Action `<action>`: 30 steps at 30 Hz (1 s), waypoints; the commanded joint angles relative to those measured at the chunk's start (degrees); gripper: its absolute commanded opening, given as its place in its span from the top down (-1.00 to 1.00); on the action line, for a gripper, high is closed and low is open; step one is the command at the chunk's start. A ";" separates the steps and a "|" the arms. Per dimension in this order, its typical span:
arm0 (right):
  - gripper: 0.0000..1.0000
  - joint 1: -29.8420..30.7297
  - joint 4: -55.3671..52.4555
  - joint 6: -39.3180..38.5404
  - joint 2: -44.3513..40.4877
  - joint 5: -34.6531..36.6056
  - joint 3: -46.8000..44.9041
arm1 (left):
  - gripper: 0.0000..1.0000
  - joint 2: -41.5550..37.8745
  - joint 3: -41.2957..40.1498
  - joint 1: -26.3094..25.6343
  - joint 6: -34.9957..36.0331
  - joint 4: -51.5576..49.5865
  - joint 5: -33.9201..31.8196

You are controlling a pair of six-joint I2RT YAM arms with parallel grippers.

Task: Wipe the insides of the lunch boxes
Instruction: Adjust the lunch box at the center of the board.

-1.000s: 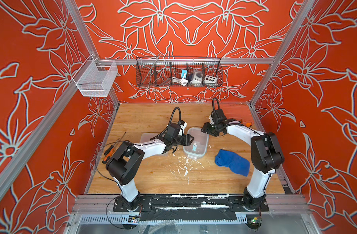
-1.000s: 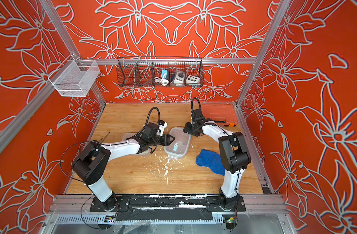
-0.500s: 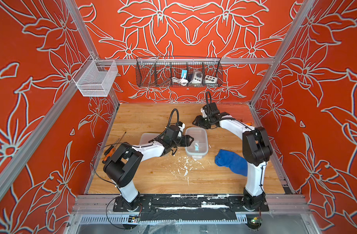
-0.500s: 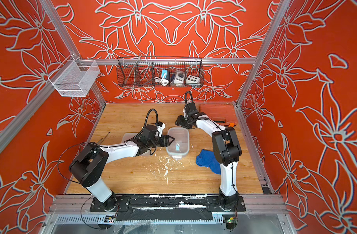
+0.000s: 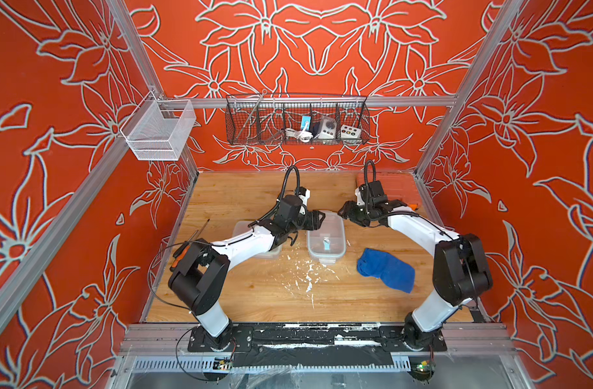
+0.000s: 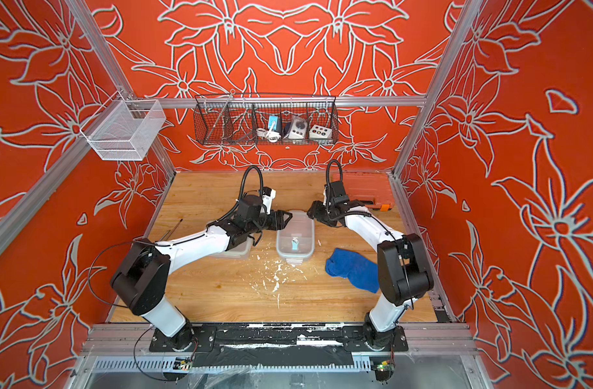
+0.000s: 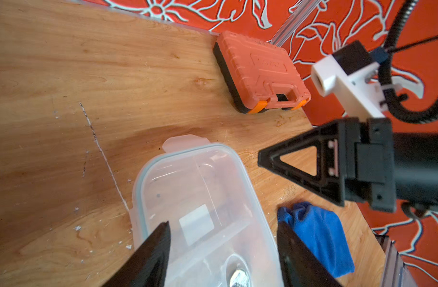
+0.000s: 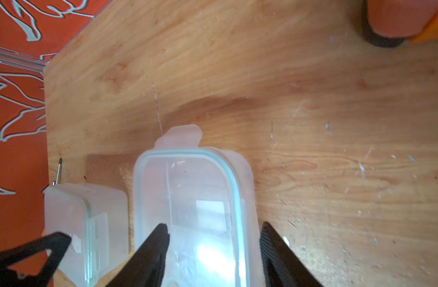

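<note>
**Both pincers empty over the divided box, cloth untouched**

Mid-counter, upright, long side running near to far: the divided lunch box [image 5: 326, 232], with a white label [image 7: 196, 223] on its floor and a snap flap [image 7: 183, 141] jutting at the far end. Cannot tell whether a clear lid covers it. Inside, toward the near end, a small light-blue item, too small to name. Just left, partly under the left forearm: the second lunch box [image 5: 242, 229].

Over the divided box's far end, one from each side: left pincer [image 5: 320, 217] and right pincer [image 5: 342, 213]. Both have jaws spread with nothing between them, tips close but apart.

Changed within the last second:
- Left pincer slid from beside the box's middle up to its far left corner.
- Right arm swung off toward the far wall, then came back to the far right corner.
- Box seems turned slightly, now squarer to the counter edge.

Reads as straightening or steadying the box, not wiping. No cloth in either pincer, so probably still needs a pick-up of the blue cloth [image 5: 386, 271], crumpled just right of the box's near end.

Beneath, a pale wooden counter [image 5: 254, 293], flecked with white scraps near of the boxes.
- Far right corner: orange tool case [image 5: 398, 190].
- Left edge: screwdriver [image 5: 196, 235].
- All round: orange walls with white flower outlines, and aluminium framing.
- Far wall: black wire basket [image 5: 241, 128] holding small devices.
- Left wall: white mesh basket [image 5: 153, 134].
</note>
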 commanded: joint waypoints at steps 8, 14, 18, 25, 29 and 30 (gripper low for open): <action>-0.22 0.36 6.37 5.56 0.56 -4.28 -6.95 | -0.30 3.50 -2.91 -0.10 -3.58 -3.07 1.67; -0.19 0.37 6.95 5.52 2.84 -5.73 -2.95 | -0.30 4.15 -4.04 -0.51 -5.71 -1.01 3.22; -0.14 0.83 7.96 6.35 6.65 -7.96 0.81 | -0.30 4.68 -3.06 -0.89 -6.17 -0.85 2.95; -0.12 2.44 8.10 6.80 12.38 -9.58 7.64 | -0.30 4.86 -2.07 -0.89 -6.49 -1.73 1.39; -0.11 3.36 5.78 6.28 13.88 -8.87 11.12 | -0.30 4.70 -0.92 -0.87 -6.32 -4.06 -1.79; -0.12 3.41 5.08 6.22 13.62 -7.94 11.12 | -0.31 4.61 -0.42 -0.72 -6.10 -5.14 -2.98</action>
